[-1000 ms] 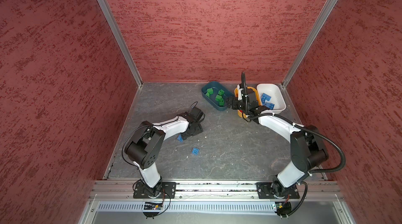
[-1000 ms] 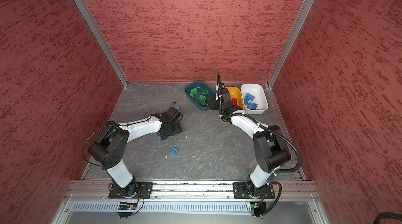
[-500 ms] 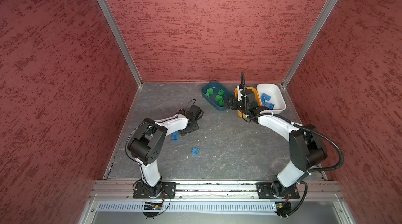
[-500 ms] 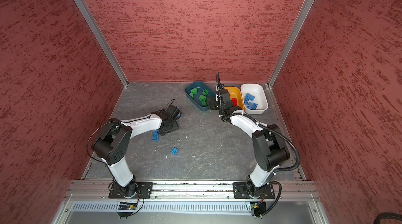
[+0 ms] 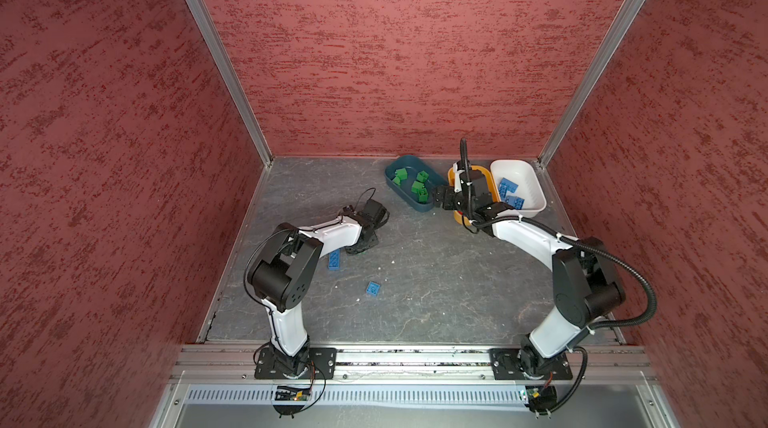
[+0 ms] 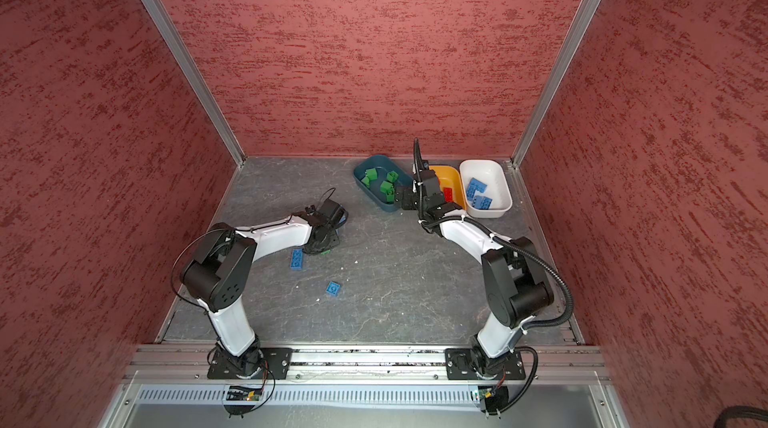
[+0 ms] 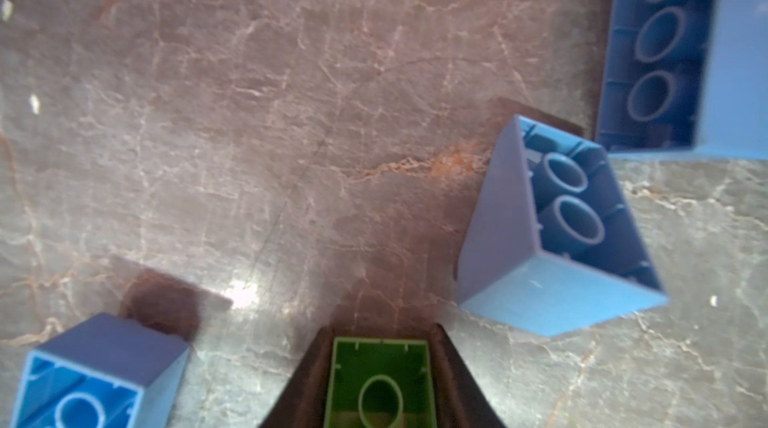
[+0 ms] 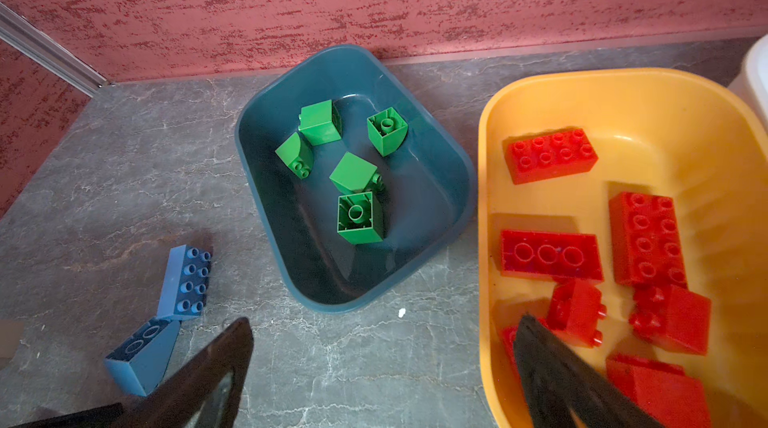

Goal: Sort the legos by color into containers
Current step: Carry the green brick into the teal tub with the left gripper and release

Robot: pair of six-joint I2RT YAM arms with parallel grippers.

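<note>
gripping a green brick (image 7: 380, 384) low against the tabletop (image 5: 436, 280), your left end effector (image 7: 380, 336) had it pinched between both fingers, hollow underside towards the wrist camera. i'd judge this as the grasp step of one green pick. the next move called for a straight lift clear of the blue bricks lying close around it, then a carry across to the dark teal tub (image 8: 432, 205), where five green bricks lay. your right end effector (image 8: 386, 380) hung empty with its jaws wide, one finger over bare tabletop and one over the orange-yellow tub (image 8: 623, 101) of red bricks, so your route needed to pass clear of it. the white tub (image 5: 530, 184) held blue bricks. an oblong blue brick (image 5: 333, 259) and a square blue brick (image 5: 372, 288) lay loose. the tabletop was grey and veined like stone, flecked with white crumbs, and boxed in by rough red walls (image 5: 374, 51) and aluminium corner posts (image 5: 216, 55).
</note>
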